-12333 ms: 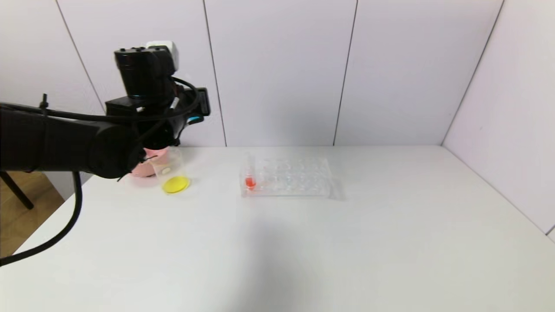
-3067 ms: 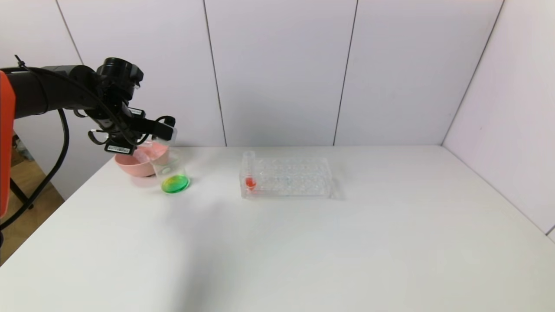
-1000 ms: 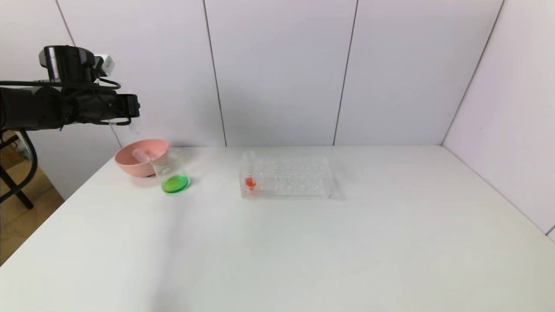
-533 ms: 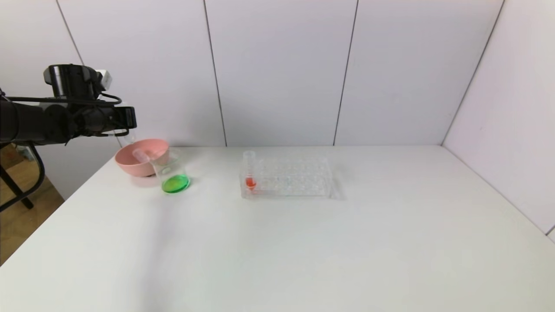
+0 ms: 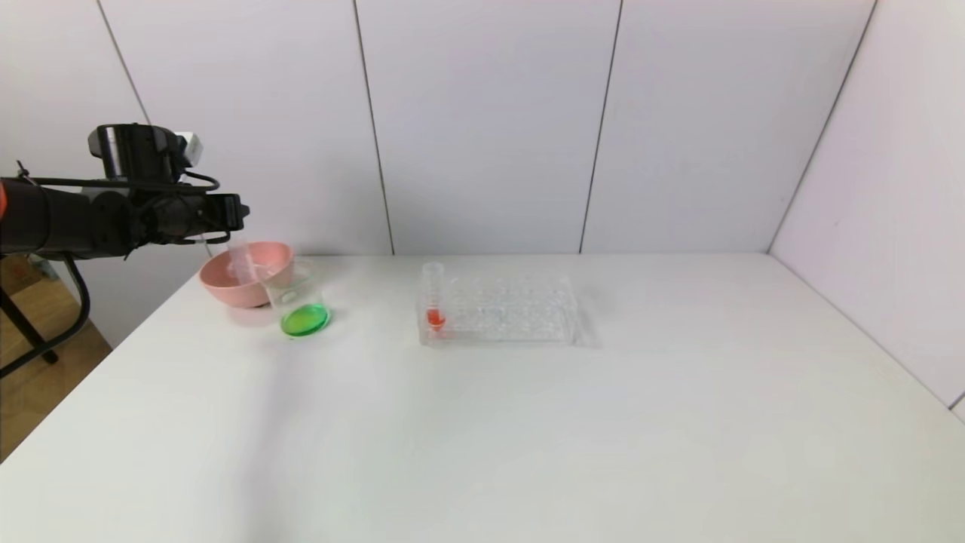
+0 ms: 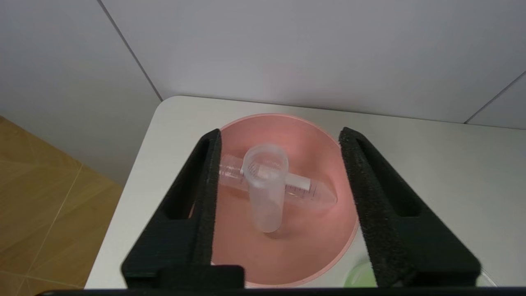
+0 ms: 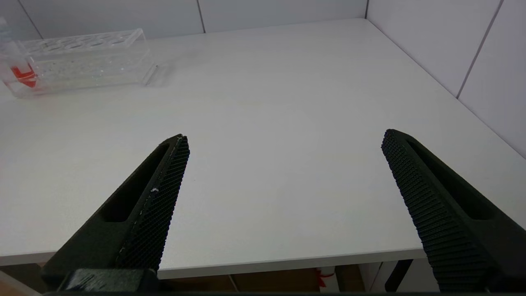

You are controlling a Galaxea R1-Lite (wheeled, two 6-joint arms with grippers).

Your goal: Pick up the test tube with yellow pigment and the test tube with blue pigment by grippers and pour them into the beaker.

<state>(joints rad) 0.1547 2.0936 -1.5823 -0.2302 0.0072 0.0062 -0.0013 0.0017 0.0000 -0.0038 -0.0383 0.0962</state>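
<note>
Right claw [image 7: 283, 164] spread wide above bare desk [image 7: 267, 102], out of head view. Left claw [image 6: 279, 164] released over pink bowl [image 6: 312, 135]: two drained tubes [image 6: 265, 189] inside. Beaker [image 5: 300, 300] beside, holding green liquid.

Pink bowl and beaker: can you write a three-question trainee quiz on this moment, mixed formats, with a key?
1. True or false: the left tool is shut on a tube.
2. What colour is the liquid in the beaker?
3. How many empty tubes are in the pink bowl? A one, B two, C none.

Key: 1 false, its fingers stand half open above the bowl; 2 green; 3 B.
</note>
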